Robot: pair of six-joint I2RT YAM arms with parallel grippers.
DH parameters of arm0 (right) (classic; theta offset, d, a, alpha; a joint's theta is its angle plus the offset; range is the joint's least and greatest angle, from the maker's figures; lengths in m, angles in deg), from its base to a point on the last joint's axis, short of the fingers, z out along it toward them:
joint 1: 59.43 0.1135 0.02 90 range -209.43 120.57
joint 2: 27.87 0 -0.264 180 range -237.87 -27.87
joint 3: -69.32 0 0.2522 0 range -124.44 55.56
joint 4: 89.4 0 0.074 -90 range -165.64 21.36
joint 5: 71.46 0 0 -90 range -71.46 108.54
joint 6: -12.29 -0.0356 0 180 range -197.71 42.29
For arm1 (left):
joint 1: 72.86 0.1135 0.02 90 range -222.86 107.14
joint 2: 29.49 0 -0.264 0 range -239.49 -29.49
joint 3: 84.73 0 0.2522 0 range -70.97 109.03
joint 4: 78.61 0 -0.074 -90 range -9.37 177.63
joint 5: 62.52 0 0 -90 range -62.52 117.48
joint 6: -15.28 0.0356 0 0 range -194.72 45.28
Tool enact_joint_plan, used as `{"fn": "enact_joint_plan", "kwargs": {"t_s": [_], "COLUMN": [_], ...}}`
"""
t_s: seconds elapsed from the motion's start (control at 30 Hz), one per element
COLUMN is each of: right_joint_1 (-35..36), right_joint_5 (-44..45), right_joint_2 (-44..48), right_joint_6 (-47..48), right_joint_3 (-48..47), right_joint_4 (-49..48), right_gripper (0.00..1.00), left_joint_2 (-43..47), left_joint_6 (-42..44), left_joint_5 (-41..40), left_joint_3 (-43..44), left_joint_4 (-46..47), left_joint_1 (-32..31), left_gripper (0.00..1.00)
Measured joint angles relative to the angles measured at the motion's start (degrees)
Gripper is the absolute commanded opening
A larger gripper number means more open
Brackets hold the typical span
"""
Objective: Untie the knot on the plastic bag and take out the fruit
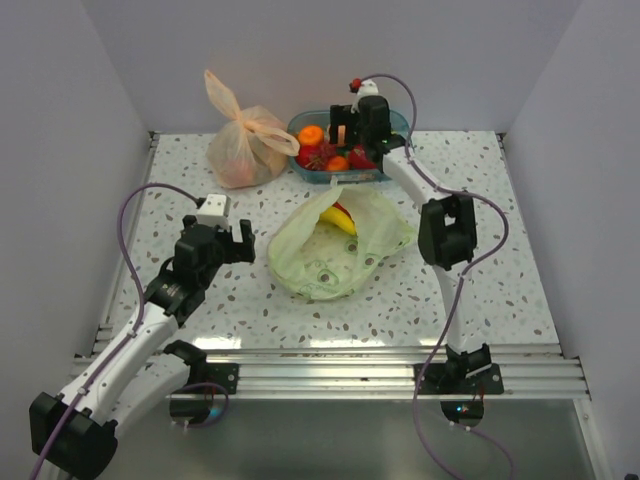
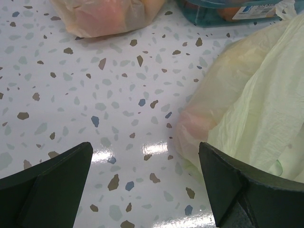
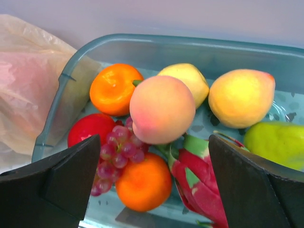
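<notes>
The pale green plastic bag (image 1: 340, 250) lies crumpled mid-table, its mouth gaping away from the basket. No knot is in view on it. A yellow banana (image 1: 337, 219) and a bit of red fruit show in the opening. My left gripper (image 1: 238, 240) hovers open just left of the bag; in the left wrist view the gripper (image 2: 145, 185) has bare table between its fingers and the bag (image 2: 256, 104) by the right finger. My right gripper (image 1: 350, 132) hangs open over the blue basket (image 1: 392, 122). A peach (image 3: 161, 109) rests on the fruit pile there, free of the fingers (image 3: 71, 175).
The basket (image 3: 142, 45) holds oranges, grapes (image 3: 114, 152), a red apple, a dragon fruit (image 3: 199, 175), yellow peaches and a green pear (image 3: 275, 142). A tied peach-orange bag (image 1: 245, 140) stands left of the basket. Walls close in the table's back and sides.
</notes>
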State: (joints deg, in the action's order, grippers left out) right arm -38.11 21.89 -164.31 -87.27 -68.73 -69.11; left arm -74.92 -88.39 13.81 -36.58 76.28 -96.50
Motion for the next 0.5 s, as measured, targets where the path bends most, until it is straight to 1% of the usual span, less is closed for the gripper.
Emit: {"fn": "enact_joint_plan", "kwargs": {"t_s": [0.1, 0.23, 0.43, 0.5], "right_joint_1": [0.0, 0.04, 1.42, 2.86], "right_joint_5": [-1.18, -4.17, -6.51, -7.02], "right_joint_2": [4.24, 13.68, 31.71, 37.68], "right_joint_6": [1.01, 3.91, 11.04, 13.35], "right_joint_3": [4.98, 12.55, 24.5, 29.11], "right_joint_4": [0.09, 2.08, 6.45, 8.09], "right_gripper": [0.99, 0.98, 0.91, 0.87], "left_joint_2": [0.22, 0.7, 1.05, 1.2], "left_joint_6": [0.0, 0.0, 0.0, 0.0], "left_joint_5": [-0.02, -0.02, 0.0, 0.0], "left_joint_3": [0.0, 0.0, 0.0, 0.0], "left_joint_4": [0.0, 0.0, -0.02, 0.0], "left_joint_1": [0.0, 0.0, 0.0, 0.0], "left_gripper": [1.0, 1.0, 1.0, 1.0]}}
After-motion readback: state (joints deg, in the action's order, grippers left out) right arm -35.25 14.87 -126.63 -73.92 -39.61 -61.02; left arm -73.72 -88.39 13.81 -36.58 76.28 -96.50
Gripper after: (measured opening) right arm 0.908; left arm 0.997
